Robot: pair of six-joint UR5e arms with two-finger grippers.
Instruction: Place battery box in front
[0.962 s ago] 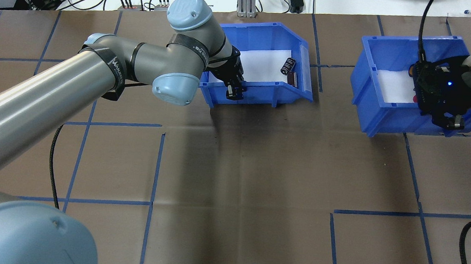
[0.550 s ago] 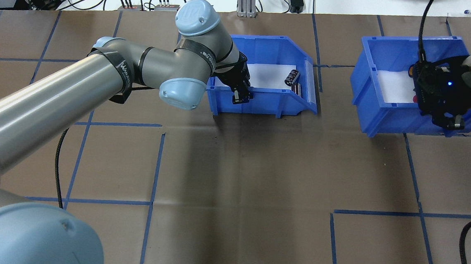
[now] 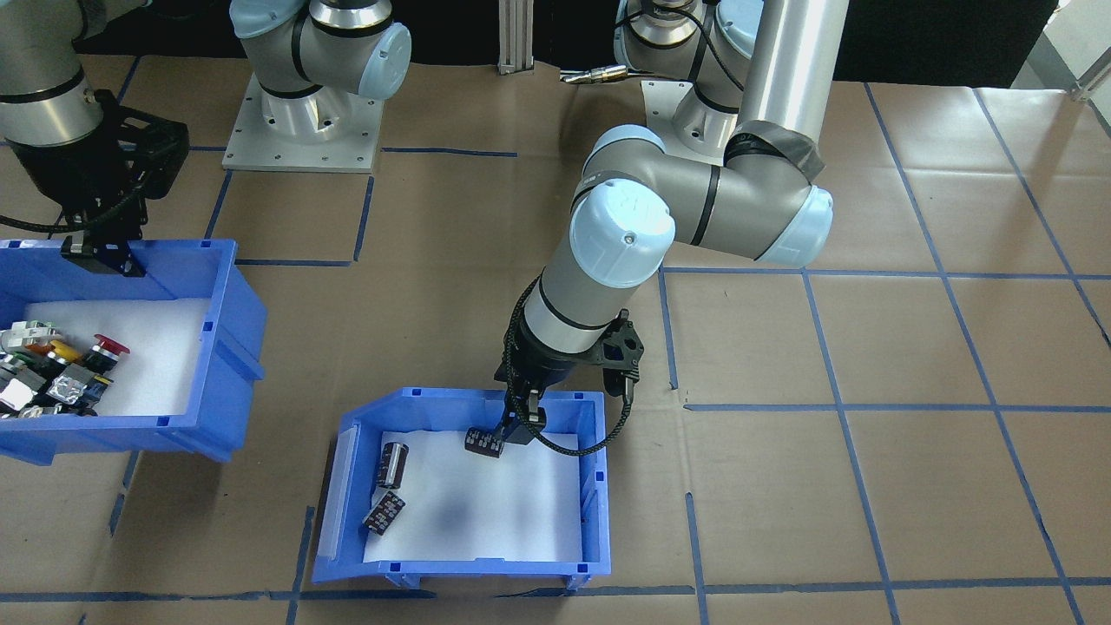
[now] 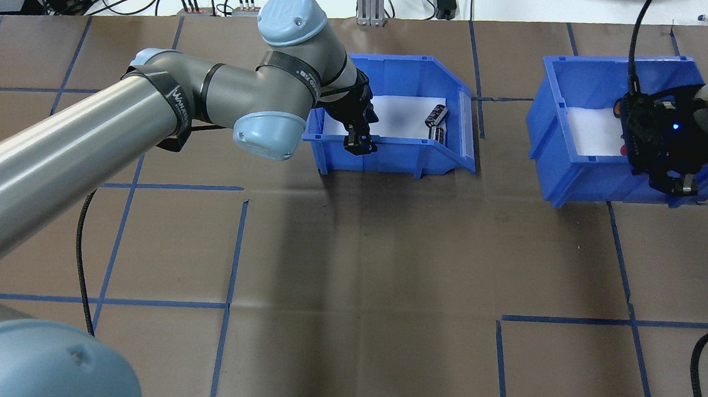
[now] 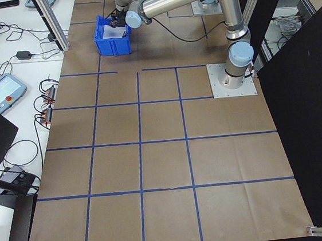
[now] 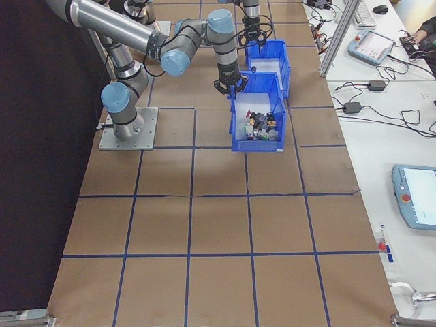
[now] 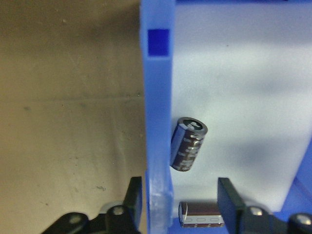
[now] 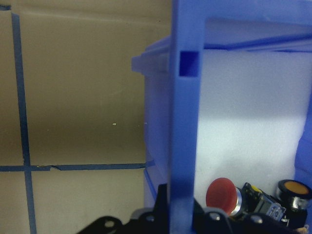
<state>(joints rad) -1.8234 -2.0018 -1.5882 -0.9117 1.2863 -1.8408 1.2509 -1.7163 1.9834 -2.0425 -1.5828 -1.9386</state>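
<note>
Left pincer (image 7: 178, 204) straddles the battery box (image 7: 157, 122) wall, fingers spread, not clamped. Right pincer (image 8: 170, 217) grips the switch bin (image 8: 184, 122) wall; fingertips cropped.

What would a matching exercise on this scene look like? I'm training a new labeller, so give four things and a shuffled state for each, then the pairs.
Things:
A. battery box
B. switch bin
C. left gripper
D. right gripper

States:
1. open, one finger on each side of a bin wall
2. holds coloured push-buttons
3. closed on a bin wall
4. holds dark cylindrical cells on white foam

Pairs: A-4, B-2, C-1, D-3
</note>
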